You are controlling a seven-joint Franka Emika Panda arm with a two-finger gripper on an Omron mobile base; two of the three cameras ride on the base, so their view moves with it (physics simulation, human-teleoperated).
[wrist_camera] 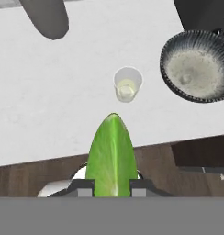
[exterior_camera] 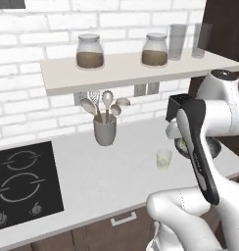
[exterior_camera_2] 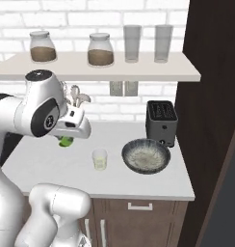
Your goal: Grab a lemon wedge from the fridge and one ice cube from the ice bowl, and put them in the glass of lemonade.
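From the left, the glass (exterior_camera: 164, 159) stands on the tabletop (exterior_camera: 102, 171), well right of the cup (exterior_camera: 105, 128) of spoons.

From the right, the bowl (exterior_camera_2: 146, 156) sits just right of the glass (exterior_camera_2: 99, 159), with the toaster (exterior_camera_2: 161, 122) behind it. A green bit, the wedge (exterior_camera_2: 66, 141), peeks out up and left of the glass.

From the hand, the gripper (wrist_camera: 112, 188) is squeezed tight on the wedge (wrist_camera: 111, 156), above the tabletop's front edge, near the glass (wrist_camera: 127, 84).

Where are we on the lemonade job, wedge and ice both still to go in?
Done: the lemon wedge is out of the fridge, clamped in the gripper above the counter. In hand: carrying it toward the glass of lemonade, which holds only liquid so far. Left: drop the wedge in, then take one ice cube from the ice bowl beside the glass and add it.
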